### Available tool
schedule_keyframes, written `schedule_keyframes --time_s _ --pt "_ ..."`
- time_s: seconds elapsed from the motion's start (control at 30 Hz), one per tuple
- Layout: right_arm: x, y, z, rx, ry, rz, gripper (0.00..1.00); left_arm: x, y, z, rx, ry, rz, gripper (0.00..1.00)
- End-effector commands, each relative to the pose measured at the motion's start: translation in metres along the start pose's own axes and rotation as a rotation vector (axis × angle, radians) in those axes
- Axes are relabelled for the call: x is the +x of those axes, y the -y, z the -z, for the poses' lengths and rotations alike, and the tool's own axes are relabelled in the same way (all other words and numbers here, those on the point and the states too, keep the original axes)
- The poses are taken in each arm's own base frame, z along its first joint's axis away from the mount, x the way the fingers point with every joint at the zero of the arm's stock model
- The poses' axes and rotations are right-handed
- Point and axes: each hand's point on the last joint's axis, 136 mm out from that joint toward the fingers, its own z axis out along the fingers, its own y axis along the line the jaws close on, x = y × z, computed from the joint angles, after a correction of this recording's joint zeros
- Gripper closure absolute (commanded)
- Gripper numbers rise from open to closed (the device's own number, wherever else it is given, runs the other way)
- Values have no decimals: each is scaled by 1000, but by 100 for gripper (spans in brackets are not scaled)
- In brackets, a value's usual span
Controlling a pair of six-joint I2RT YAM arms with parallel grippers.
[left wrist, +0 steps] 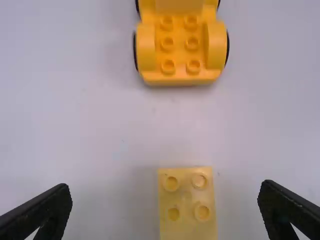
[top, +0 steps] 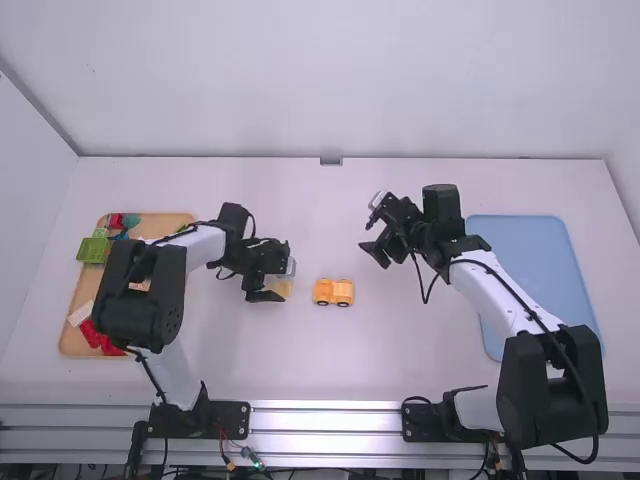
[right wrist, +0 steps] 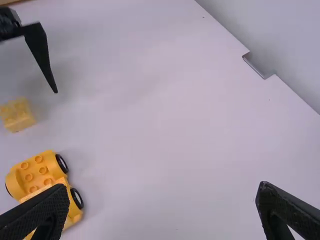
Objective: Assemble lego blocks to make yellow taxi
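Up close, holds left gripper (top: 283, 284) spread wide to either side of pale yellow block (left wrist: 187, 205), near wheeled yellow base (top: 334, 292), and right gripper (top: 369, 238) likewise parted, farther right.

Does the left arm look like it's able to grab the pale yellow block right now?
Probably yes: the left end effector is open, the pale yellow block shows between its spread fingers, and nothing sits on the block's studs.

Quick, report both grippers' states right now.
Left gripper: open, holding nothing, near the pale yellow block.
Right gripper: open, holding nothing.
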Motion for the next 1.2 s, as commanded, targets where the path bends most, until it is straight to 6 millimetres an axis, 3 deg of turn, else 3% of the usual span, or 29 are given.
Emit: schedule_keyframes --time_s 0.0,0.2,0.43,0.6,0.93,1.17 --pt "-14 4 4 4 29 13 1 -25 19 -1 7 294 -57 1" --pt "-14 4 4 3 30 13 1 -3 18 -4 -89 402 108 1" --pt "-20 -5 4 -48 66 40 1 11 21 3 -134 415 125 1" --pt "-21 -6 5 -55 73 41 1 6 18 0 -138 417 86 1" --pt "-20 -7 4 -59 68 32 1 18 14 -10 -91 394 119 0" --pt "-20 -7 4 -58 71 34 1 21 16 -12 -89 372 93 9"
